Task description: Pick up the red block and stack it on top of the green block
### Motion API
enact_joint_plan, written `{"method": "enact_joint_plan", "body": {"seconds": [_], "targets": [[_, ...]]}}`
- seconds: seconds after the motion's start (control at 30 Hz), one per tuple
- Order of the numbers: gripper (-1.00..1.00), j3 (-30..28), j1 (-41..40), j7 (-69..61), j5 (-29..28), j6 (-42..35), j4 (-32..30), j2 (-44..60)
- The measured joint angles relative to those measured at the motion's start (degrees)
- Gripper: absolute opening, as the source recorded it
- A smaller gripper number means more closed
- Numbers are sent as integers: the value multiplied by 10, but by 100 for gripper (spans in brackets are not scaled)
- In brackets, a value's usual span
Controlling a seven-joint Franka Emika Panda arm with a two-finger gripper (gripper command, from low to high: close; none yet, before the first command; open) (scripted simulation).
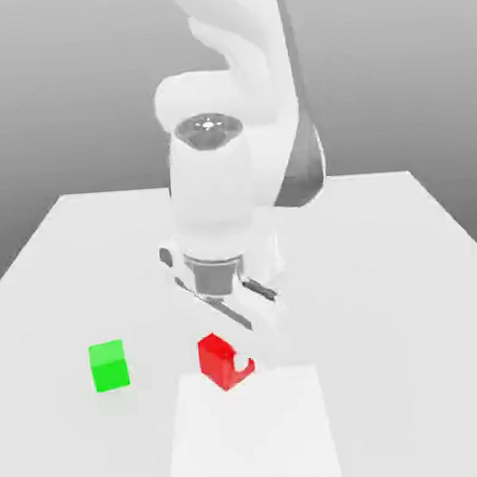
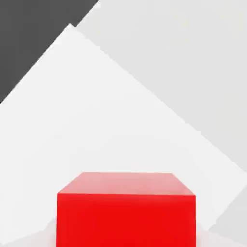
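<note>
Red block (image 1: 219, 361) above white tabletop (image 1: 405, 261), held in gripper (image 1: 234, 358); hand view shows red block (image 2: 126, 211) close up. Exterior view shows green block (image 1: 108, 366) well apart toward its left. Arm bent down low. Gripper grip: on red block.

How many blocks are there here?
2: the red block at the gripper, and the green block apart from it, toward the exterior view's left.

The red block (image 1: 219, 360) looks smooth, matt and plastic-like, as does the green block (image 1: 108, 366). The table (image 1: 405, 271) is plain matt white. The arm (image 1: 224, 183) has a smooth, slightly glossy white shell.
</note>
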Motion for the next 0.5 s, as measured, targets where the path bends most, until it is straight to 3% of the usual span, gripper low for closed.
{"method": "enact_joint_plan", "body": {"seconds": [0.17,0.4,0.43,0.5], "targets": [[-100,-84,-99,3,-10,-28,-31,-60],[-100,-95,-113,-22,25,89,-32,56],[100,-91,-114,-28,33,103,-31,71],[100,-91,-114,-28,33,103,-31,71]]}}
